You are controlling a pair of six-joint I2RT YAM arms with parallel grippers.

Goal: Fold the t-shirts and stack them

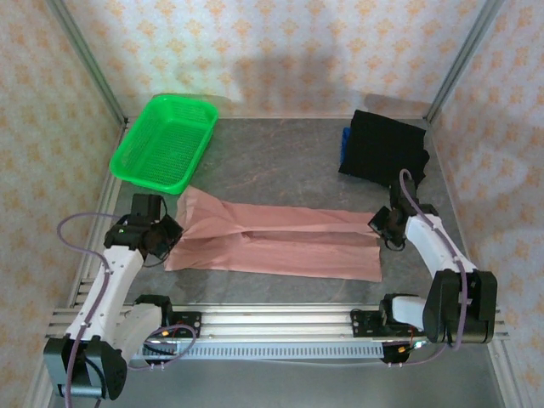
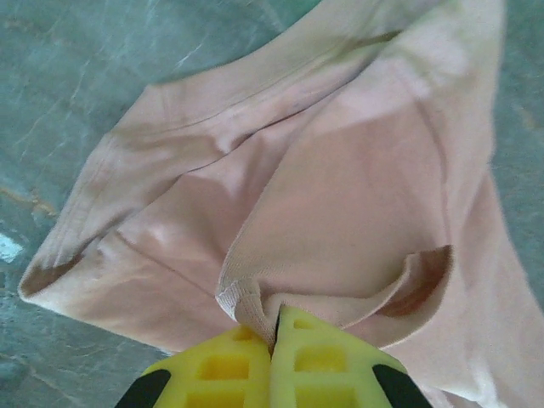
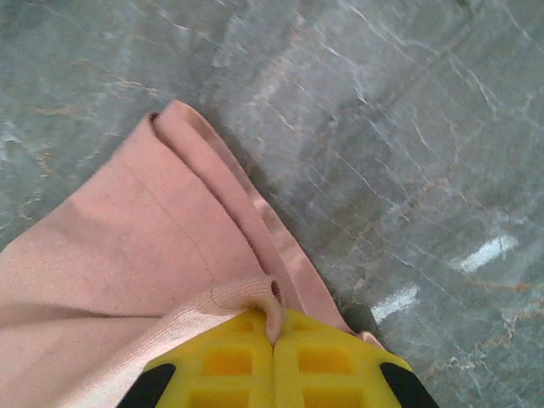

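The dusty-pink t-shirt (image 1: 272,240) lies stretched across the table as a long folded strip. My left gripper (image 1: 167,235) is shut on its left end; in the left wrist view the yellow fingers (image 2: 223,365) pinch a ribbed hem of the pink t-shirt (image 2: 340,212). My right gripper (image 1: 384,225) is shut on the right end, where the yellow fingers (image 3: 340,361) clamp a rolled edge of the pink t-shirt (image 3: 127,246). The plain black t-shirt (image 1: 384,146) rests folded at the back right. The print is hidden.
A bright green mesh basket (image 1: 164,142) stands at the back left. Something blue (image 1: 344,144) peeks from under the black shirt's left edge. Grey marbled table (image 1: 280,161) lies bare between basket and black shirt. Metal frame posts rise at the back corners.
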